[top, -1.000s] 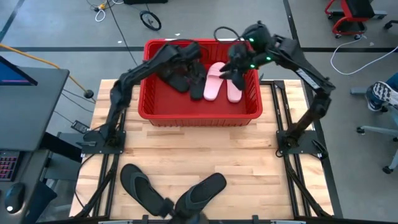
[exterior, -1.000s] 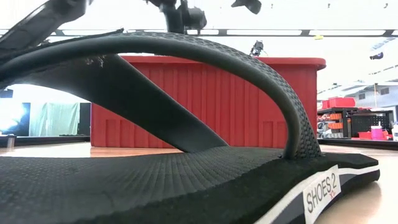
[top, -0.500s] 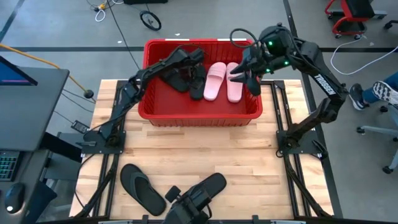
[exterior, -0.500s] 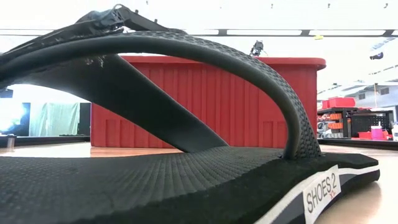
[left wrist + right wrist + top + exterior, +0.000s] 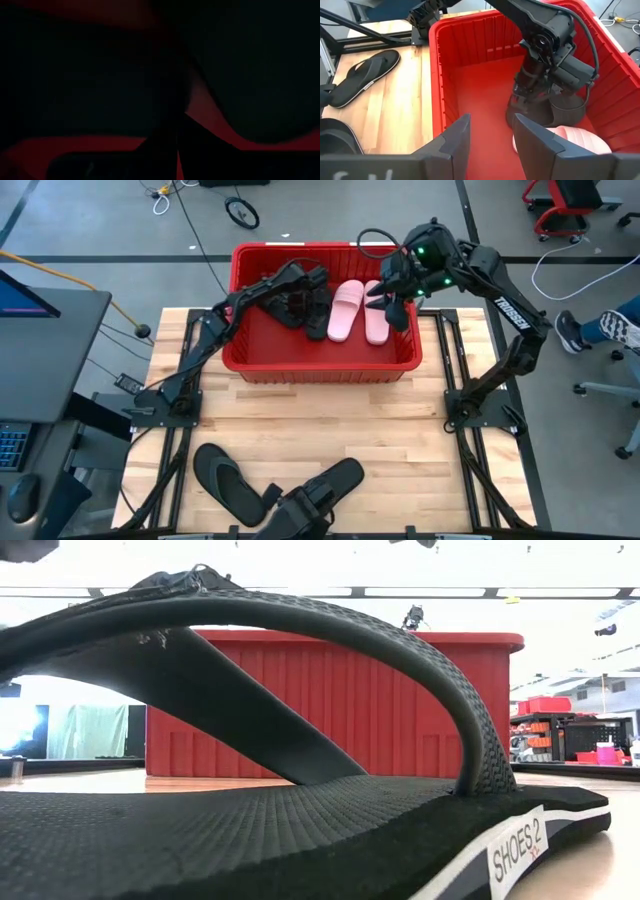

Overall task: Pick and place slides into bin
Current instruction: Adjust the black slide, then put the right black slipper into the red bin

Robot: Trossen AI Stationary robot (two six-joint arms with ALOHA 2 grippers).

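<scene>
The red bin (image 5: 320,366) stands at the table's far middle. In it lie two pale pink slides (image 5: 345,310) (image 5: 376,320) and two black slides (image 5: 292,308). My left gripper (image 5: 305,285) is down inside the bin at the black slides; the right wrist view shows it low over a black slide (image 5: 535,110), its fingertips hidden. My right gripper (image 5: 388,292) hovers open and empty over the bin's right part, above the pink slides (image 5: 570,137). Two black flip-flops (image 5: 225,478) (image 5: 335,480) lie flat on the table near its near edge.
The bin's ribbed walls (image 5: 435,75) rise around my left gripper. One flip-flop (image 5: 250,830) lies right in front of the low camera and blocks most of that view. Bare wood (image 5: 320,420) lies between the bin and the flip-flops.
My left arm has stretched lower into the bin, its gripper staying at the black slides. My right gripper has drawn a little toward the table's right edge above the pink slides. The slides and flip-flops have stayed in place.
</scene>
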